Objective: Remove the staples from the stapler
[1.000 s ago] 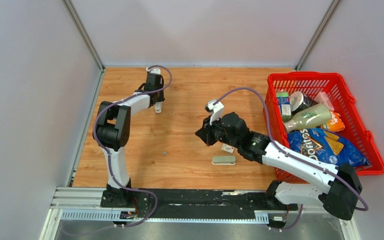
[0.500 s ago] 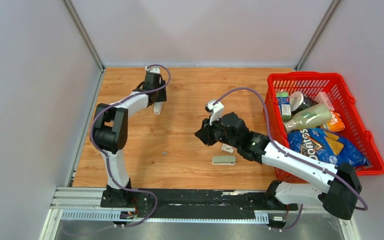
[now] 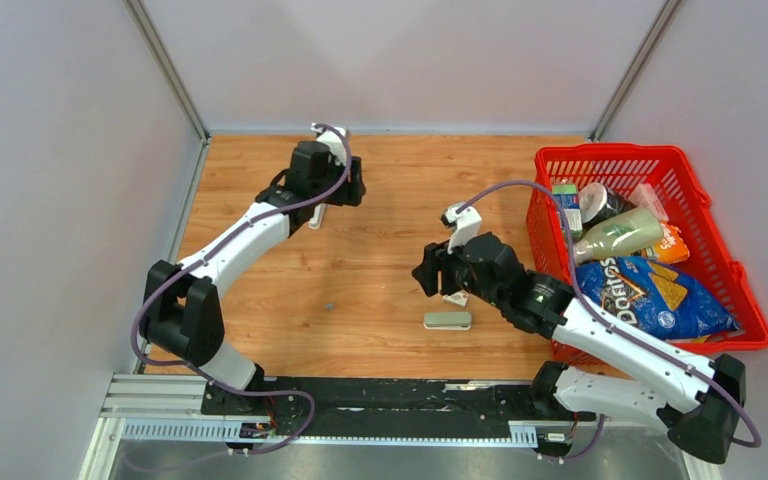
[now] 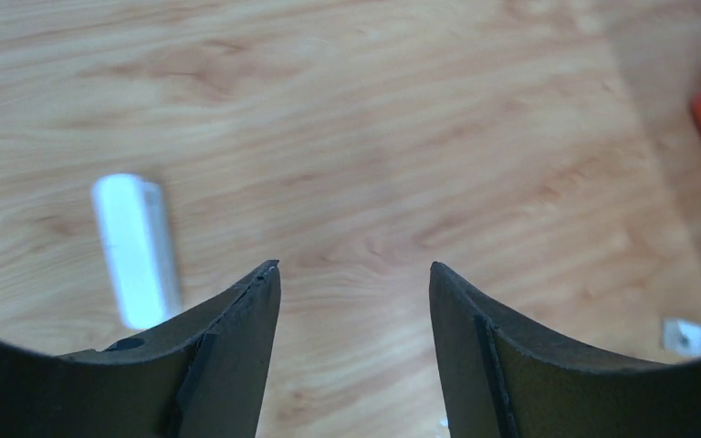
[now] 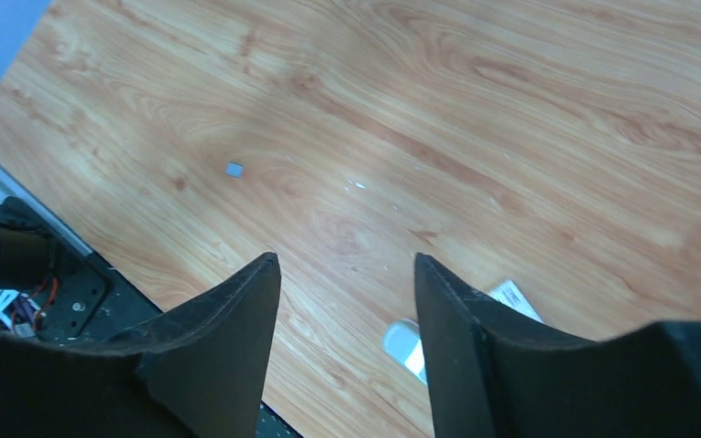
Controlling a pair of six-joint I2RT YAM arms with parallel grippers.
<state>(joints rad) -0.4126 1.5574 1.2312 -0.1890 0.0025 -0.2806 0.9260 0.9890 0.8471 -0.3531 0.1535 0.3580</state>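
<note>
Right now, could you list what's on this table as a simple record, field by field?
Left end effector: open, empty, over bare wood
Right end effector: open, empty
Stapler: lying flat near the front edge, not held
White object: far side, too blurred to identify
Basket: red, right side, holds groceries
Table: wooden
</note>
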